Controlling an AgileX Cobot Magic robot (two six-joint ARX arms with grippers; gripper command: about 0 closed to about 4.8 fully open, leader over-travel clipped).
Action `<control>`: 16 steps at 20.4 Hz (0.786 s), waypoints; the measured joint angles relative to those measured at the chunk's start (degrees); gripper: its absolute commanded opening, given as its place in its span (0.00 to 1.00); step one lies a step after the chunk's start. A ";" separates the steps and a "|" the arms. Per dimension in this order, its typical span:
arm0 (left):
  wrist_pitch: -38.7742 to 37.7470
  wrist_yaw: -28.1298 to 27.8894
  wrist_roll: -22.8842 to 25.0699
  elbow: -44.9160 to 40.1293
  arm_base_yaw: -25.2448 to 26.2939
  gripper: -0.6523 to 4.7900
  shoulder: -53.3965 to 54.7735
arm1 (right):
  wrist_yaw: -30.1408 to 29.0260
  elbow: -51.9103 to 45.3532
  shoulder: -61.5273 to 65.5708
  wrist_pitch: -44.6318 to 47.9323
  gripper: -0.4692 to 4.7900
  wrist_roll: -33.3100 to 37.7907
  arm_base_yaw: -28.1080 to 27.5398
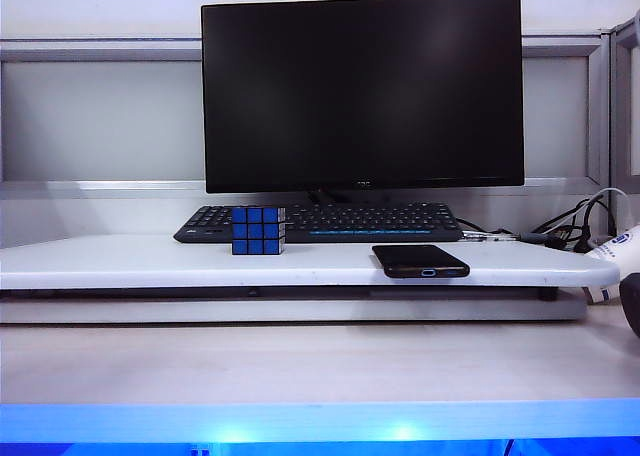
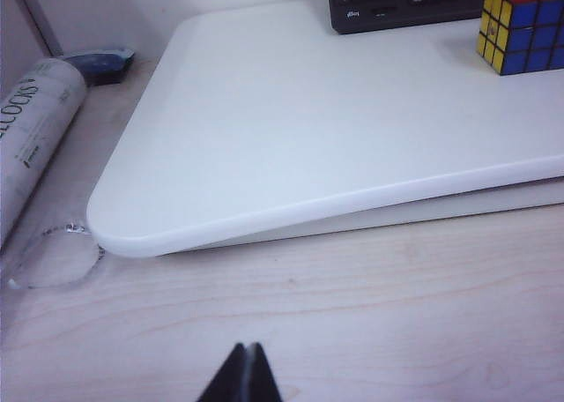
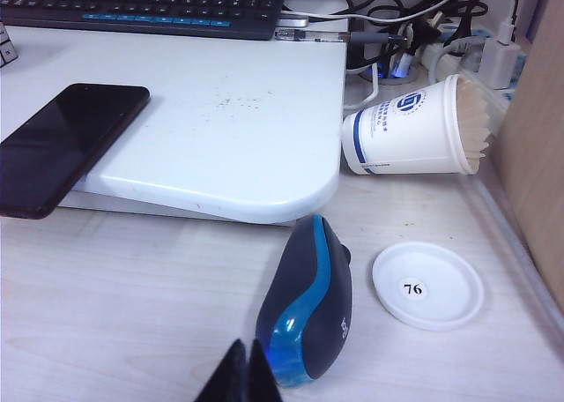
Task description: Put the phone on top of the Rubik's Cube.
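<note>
Exterior view: keyboard behind Rubik's Cube — phone apart.

1. The raised white board lies bare between the Rubik's Cube and the phone.
2. The keyboard and monitor block the back.
3. Left gripper, jaws together, hangs over open desk.
4. A mouse, white lid and tipped paper cup crowd the closed right gripper.
</note>
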 measured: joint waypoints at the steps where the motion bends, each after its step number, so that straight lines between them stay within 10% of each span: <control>1: 0.00 0.00 0.00 0.00 0.00 0.11 0.00 | 0.00 0.00 0.00 -0.02 0.07 0.00 0.00; 12: 0.00 0.28 0.00 0.00 0.00 0.11 0.00 | 0.00 0.00 0.00 0.00 0.07 0.11 0.00; 16: 0.48 14.56 -0.04 0.02 0.00 0.11 -0.02 | -2.69 -0.09 0.00 0.72 0.07 1.95 0.00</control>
